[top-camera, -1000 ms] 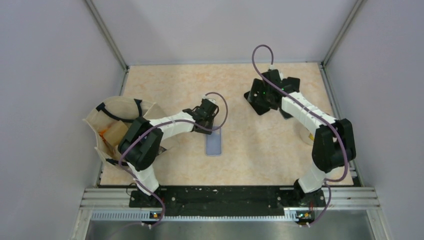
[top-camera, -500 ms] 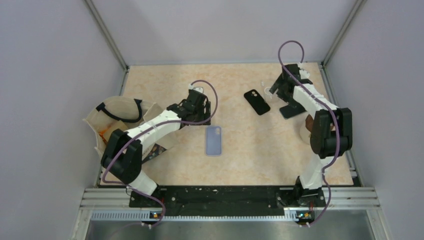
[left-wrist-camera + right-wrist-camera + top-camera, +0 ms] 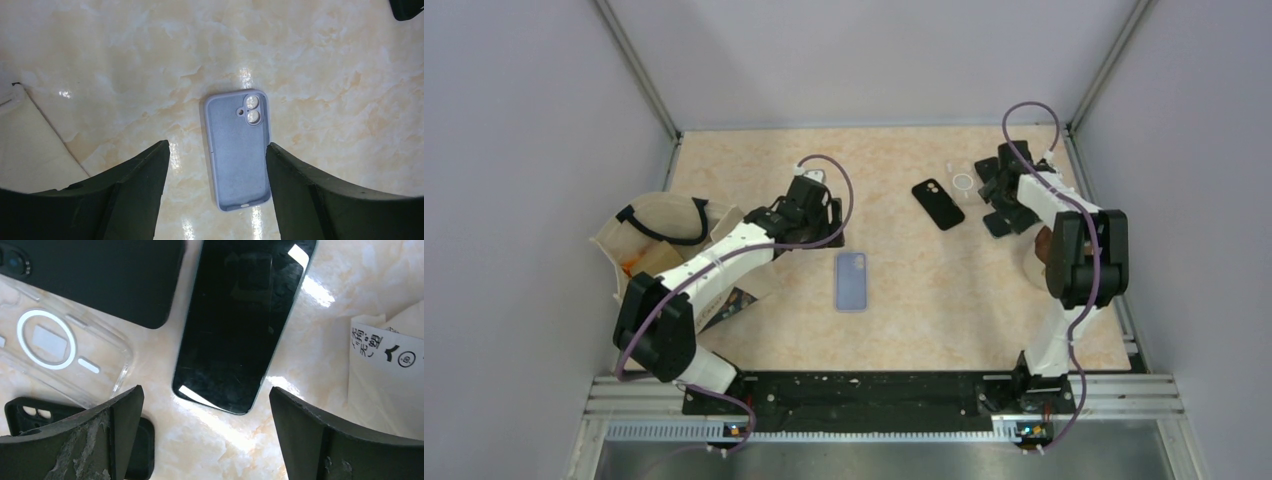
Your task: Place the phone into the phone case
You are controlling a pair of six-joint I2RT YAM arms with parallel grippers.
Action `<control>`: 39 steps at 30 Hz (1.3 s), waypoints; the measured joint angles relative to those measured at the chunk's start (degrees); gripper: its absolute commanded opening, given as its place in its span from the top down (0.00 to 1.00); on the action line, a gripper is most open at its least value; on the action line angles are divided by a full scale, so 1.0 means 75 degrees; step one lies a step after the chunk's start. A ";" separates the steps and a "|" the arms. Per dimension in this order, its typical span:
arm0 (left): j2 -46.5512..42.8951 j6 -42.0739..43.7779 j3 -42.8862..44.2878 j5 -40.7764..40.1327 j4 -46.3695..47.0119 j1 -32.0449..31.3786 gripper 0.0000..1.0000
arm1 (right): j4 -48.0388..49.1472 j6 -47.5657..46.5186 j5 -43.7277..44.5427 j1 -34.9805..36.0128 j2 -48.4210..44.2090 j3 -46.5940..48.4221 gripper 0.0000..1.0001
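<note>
1. The phone point(image 3: 245, 325) lies screen up at the far right of the table point(image 3: 944, 310), directly under my right gripper point(image 3: 204, 392). Its near end sits between my spread, empty fingers.
2. Its long axis runs away from my wrist, leaning slightly right, so I judge my jaws would close across its narrow width.
3. The lavender case point(image 3: 237, 150) lies mid-table, well apart from the phone, beneath my left gripper point(image 3: 217, 146) — also spread wide, holding nothing.
4. My right arm is plainly the nearer one to the phone. A clear case point(image 3: 55, 350) and a black case point(image 3: 100, 275) crowd just beside its left edge.
</note>
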 measured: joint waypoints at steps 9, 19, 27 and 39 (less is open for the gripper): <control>-0.0087 -0.0041 0.0000 0.0487 0.0009 0.0277 0.25 | -0.0455 0.0682 -0.0055 -0.0073 0.0667 0.0192 0.01; -0.0093 -0.0093 0.0000 0.0734 0.0058 0.0481 0.26 | -0.0536 0.0935 -0.0087 -0.0099 0.0799 0.0385 0.06; -0.0093 -0.0216 0.0000 0.0903 0.0023 0.0522 0.27 | -0.0595 0.0918 -0.0050 -0.0105 0.0813 0.0379 0.12; -0.0157 -0.0498 0.0000 0.0962 -0.0020 0.0530 0.28 | -0.1201 0.0463 -0.0050 -0.0108 0.1212 0.0886 0.35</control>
